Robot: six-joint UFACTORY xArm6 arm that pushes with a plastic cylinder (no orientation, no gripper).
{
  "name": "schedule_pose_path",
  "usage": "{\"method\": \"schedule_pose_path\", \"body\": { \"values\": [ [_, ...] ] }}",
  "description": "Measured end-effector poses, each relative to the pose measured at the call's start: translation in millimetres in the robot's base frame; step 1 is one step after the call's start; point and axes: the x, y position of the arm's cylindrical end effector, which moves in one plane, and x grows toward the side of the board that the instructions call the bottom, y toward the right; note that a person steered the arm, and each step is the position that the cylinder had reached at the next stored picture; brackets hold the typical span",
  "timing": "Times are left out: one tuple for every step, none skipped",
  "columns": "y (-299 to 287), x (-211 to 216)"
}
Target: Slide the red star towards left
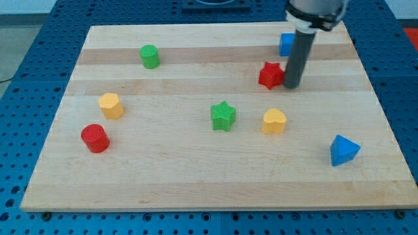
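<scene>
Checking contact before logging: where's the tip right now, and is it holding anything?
No gripper, so nothing held. My tip sits against the right side of the red star, placed to push it toward the view's left.

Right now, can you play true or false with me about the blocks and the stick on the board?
1. My tip is right beside the red star, on its side toward the view's right. True.
2. The green star sits at the view's top edge of the board. False: it is near the middle, left of the yellow heart.
3. The rod hides part of the blue cube. True.
4. The red cylinder is next to the blue pyramid. False: the cylinder is at the view's lower left, the pyramid at the lower right.
5. There are two green blocks. True: the star and a green cylinder.
</scene>
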Motion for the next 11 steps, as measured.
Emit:
{"method": "schedule_pose_path", "body": {
  "values": [
    [-1.8, -14.1],
    [-20.6, -14.1],
    [-44.5, -14.1],
    [-26.9, -16.6],
    [-6.3, -28.8],
    [-14.5, -34.9],
    [-39.3, -37.6],
    [-75.6, -23.7],
    [-114.0, -18.9],
    [-136.4, -18.9],
    [-139.9, -11.9]
  ]
}}
